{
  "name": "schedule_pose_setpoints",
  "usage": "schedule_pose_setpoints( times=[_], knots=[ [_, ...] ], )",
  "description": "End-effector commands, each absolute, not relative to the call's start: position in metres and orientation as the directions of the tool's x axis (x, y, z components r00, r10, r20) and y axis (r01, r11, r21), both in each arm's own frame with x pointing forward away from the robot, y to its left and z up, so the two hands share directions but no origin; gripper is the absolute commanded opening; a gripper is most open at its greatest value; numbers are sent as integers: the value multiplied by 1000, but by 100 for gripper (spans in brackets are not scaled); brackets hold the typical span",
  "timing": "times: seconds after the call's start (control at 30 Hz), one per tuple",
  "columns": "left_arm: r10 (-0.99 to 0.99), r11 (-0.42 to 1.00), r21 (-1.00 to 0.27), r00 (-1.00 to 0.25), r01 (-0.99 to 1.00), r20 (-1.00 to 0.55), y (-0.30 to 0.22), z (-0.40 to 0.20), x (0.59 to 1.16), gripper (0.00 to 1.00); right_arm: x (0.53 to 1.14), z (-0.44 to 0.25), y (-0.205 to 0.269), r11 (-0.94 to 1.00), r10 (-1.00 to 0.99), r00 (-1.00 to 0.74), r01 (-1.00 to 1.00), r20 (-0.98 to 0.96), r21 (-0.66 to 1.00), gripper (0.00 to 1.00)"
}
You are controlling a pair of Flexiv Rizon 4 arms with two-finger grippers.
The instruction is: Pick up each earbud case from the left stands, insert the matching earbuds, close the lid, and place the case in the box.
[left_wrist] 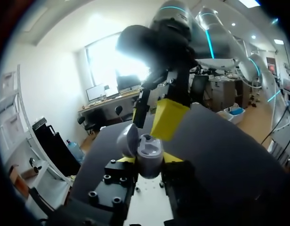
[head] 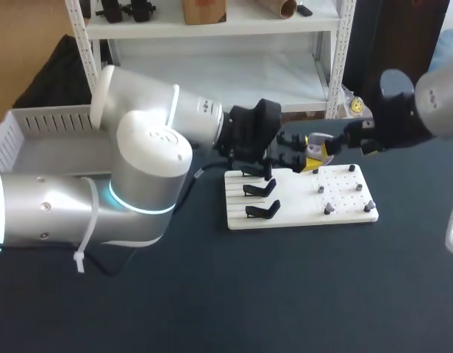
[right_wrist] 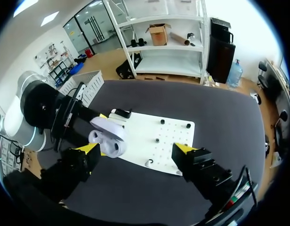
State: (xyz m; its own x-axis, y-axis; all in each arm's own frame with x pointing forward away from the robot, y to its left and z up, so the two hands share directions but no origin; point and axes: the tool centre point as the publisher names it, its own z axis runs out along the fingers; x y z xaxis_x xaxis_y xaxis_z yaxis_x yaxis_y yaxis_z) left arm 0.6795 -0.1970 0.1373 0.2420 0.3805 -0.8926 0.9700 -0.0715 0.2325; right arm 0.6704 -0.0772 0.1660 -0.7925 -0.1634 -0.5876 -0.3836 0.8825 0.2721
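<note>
One open earbud case (left_wrist: pixel 149 153) is showing; two empty black stands (head: pixel 260 190) are sitting on one white board (head: pixel 296 207), near one white box (head: pixel 43 121).

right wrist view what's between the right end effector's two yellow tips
The open earbud case, held by the left end effector, sits beside one tip; the rest of the gap shows only the white board below.

no text, label or number can be read on anything here

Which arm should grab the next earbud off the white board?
Right. The right gripper is open and empty by the earbuds on the white board; the left gripper is shut on the open earbud case.
</note>
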Motion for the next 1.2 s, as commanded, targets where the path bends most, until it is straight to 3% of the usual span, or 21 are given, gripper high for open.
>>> schedule_pose_setpoints(
  times=[0.03, 0.33, 0.73, 1.2],
  knots=[
    [386, -63, 220, 227, 973, -894, -194, 129, 680, 0, 665, 170, -76, 890, -162, -781, -380, -603, 254, 100],
    [255, -77, 116, 132, 990, -958, -171, 125, 684, 0, 653, 166, -102, 898, -198, -715, -407, -670, 168, 100],
    [197, -15, -18, -15, 1000, -980, -154, 133, 670, 0, 632, 136, -135, 906, -338, -732, -424, -592, 7, 100],
    [222, 23, -1, -6, 1000, -975, -156, 154, 668, 0, 615, 111, -160, 907, -418, -773, -385, -477, -172, 100]
  ],
)
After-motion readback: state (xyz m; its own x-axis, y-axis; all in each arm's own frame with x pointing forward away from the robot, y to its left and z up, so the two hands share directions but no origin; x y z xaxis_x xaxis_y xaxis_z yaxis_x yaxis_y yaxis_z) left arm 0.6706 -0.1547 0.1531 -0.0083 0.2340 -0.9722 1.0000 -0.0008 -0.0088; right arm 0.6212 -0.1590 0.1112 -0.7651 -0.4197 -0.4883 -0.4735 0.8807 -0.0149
